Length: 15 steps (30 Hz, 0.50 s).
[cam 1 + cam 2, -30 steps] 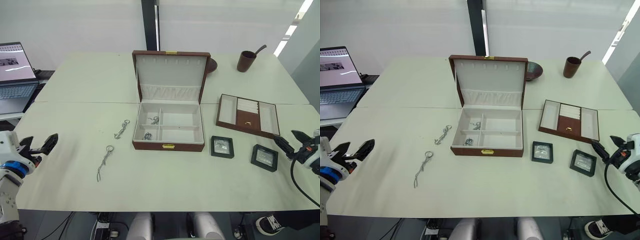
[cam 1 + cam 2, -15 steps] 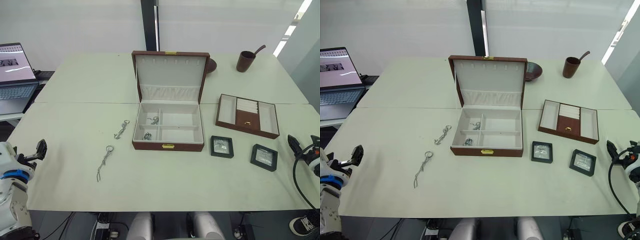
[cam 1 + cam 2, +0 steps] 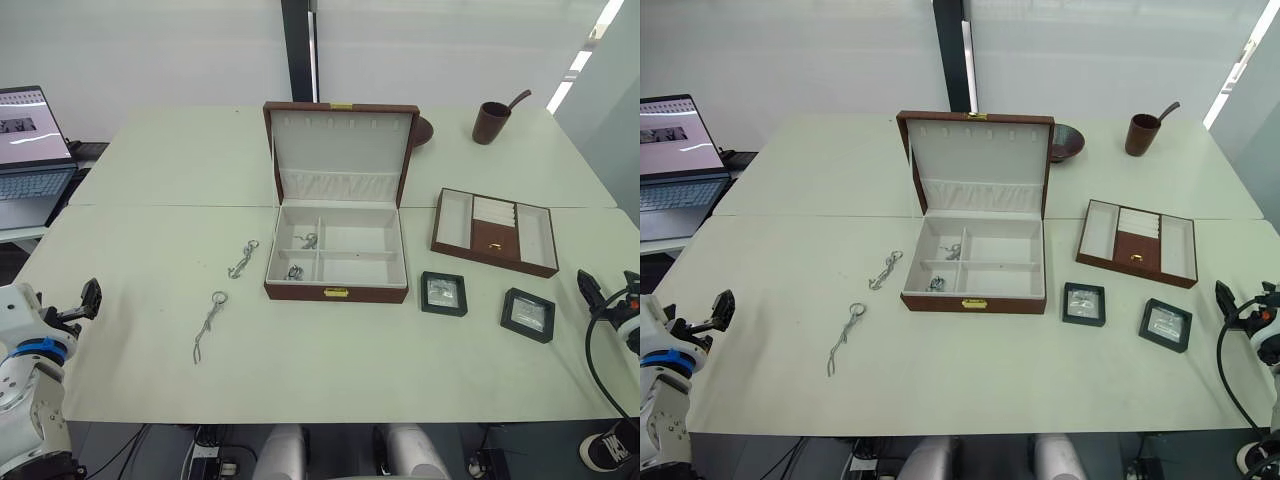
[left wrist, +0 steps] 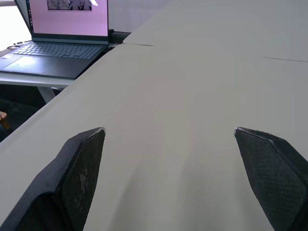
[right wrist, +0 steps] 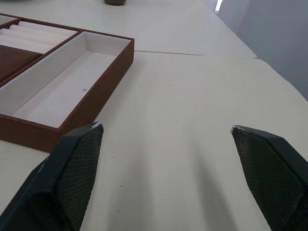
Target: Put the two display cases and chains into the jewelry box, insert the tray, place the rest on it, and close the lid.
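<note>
The jewelry box (image 3: pixel 337 290) stands at mid-table with its lid (image 3: pixel 340 140) upright. Small silvery pieces (image 3: pixel 308 240) lie in its left compartments. Two chains lie left of it, one (image 3: pixel 242 259) near the box, the other (image 3: pixel 208 325) closer to the front edge. Two display cases (image 3: pixel 444 293) (image 3: pixel 528 314) rest flat to the right of the box, with the tray (image 3: pixel 495 230) behind them. My left gripper (image 4: pixel 168 137) hangs open over bare table at the left edge. By the tray's end wall (image 5: pixel 72 113), my right gripper (image 5: pixel 166 130) is open and holds nothing.
An open laptop (image 3: pixel 30 140) stands on a side table at the far left. A brown cup with a spoon (image 3: pixel 492 122) sits at the back right, and a dark bowl (image 3: pixel 1068 140) behind the lid.
Both arms have drawn back toward the table's left and right edges since a second ago. Over the last half second they barely moved. The objects lie as before.
</note>
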Each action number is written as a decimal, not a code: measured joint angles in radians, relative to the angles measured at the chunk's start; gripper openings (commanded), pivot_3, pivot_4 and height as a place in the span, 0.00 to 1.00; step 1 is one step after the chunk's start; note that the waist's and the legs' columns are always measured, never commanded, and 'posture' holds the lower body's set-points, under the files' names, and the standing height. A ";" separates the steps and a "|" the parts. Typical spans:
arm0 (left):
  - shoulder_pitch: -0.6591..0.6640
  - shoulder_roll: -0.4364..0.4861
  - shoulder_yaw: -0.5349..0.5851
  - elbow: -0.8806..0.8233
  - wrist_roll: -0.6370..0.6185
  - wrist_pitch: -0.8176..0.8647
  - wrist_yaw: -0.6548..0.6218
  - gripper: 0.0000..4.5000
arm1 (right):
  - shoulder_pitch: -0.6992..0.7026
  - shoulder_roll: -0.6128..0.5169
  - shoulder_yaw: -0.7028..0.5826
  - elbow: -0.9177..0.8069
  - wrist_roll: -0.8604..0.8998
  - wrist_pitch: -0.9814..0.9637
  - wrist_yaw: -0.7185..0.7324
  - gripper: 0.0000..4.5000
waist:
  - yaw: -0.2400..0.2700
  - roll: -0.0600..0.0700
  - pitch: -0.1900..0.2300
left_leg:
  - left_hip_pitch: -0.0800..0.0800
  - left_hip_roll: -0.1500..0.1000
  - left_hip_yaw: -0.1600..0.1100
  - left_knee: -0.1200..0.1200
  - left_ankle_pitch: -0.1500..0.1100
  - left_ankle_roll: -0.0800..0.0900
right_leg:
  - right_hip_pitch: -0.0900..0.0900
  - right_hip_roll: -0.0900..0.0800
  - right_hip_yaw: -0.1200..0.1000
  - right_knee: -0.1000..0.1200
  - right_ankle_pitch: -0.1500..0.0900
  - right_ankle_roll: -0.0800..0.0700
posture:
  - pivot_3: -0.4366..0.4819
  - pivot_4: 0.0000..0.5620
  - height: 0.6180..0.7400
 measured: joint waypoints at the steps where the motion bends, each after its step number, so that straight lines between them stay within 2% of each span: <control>1: 0.000 0.000 0.000 0.000 0.000 0.000 0.000 0.99 | -0.001 0.000 0.000 0.000 0.000 0.000 0.000 1.00 | 0.000 0.000 0.000 | 0.000 0.000 0.000 0.000 0.000 0.000 | 0.000 0.000 0.000 0.000 0.000 0.000 | 0.48 0.27 1.00; 15: -0.012 0.000 -0.020 -0.002 -0.005 0.000 -0.024 0.99 | -0.014 -0.001 0.000 -0.002 0.002 0.002 0.003 1.00 | 0.000 0.000 0.000 | 0.000 0.000 0.000 0.000 0.000 0.000 | 0.000 0.000 0.000 0.000 0.000 0.000 | 0.48 0.27 1.00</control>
